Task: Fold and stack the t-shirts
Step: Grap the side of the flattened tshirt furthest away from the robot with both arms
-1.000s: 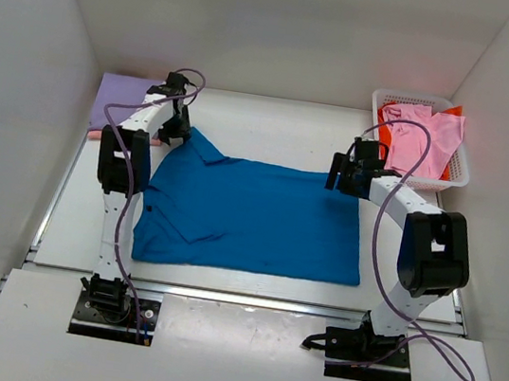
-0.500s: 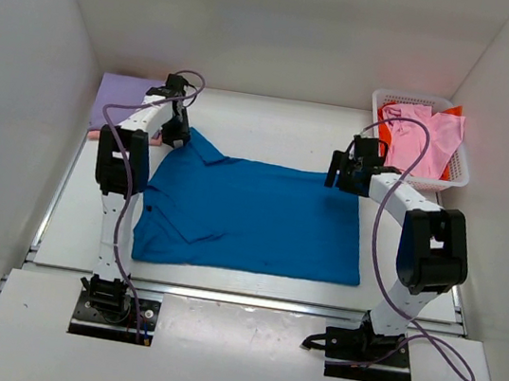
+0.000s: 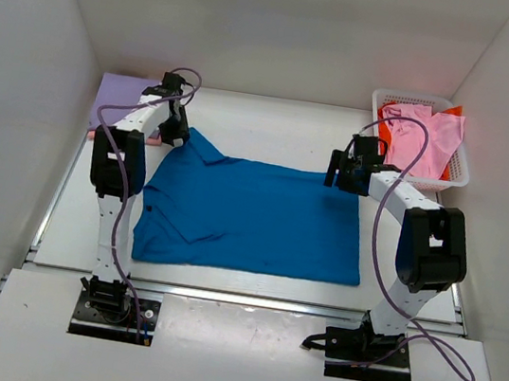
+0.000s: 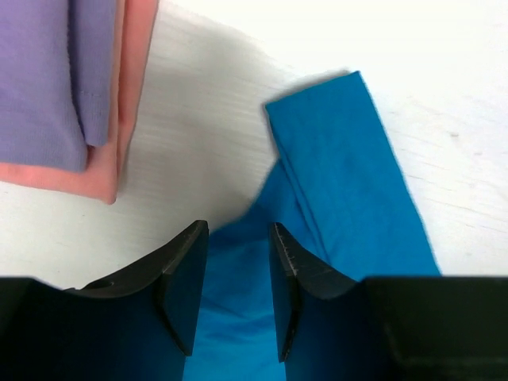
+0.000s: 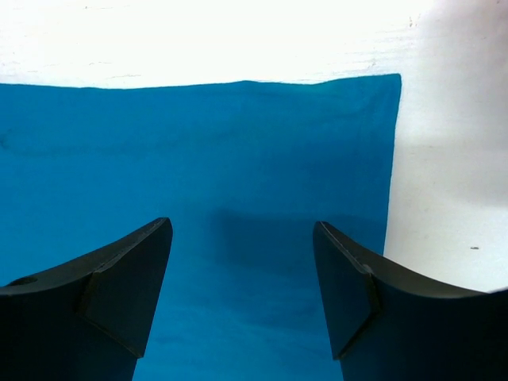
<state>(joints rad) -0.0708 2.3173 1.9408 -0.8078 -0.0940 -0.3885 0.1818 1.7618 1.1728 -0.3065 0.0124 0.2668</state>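
Between the narrowly parted fingers (image 4: 184,270) of the left gripper (image 4: 238,238) lies an edge of the blue shirt (image 3: 250,219) at its far left corner; whether they pinch it I cannot tell. Opposite, the right gripper (image 5: 242,234) hangs with jaws spread wide over the far hem corner, holding nothing. Flat between the arms, the shirt looks light, thin and limp, so it will likely sag and drag unless both far corners are taken together. Beyond the left arm a folded lavender shirt (image 4: 40,71) sits on a salmon one (image 4: 79,181); pink shirts (image 3: 431,131) fill the basket (image 3: 462,169)
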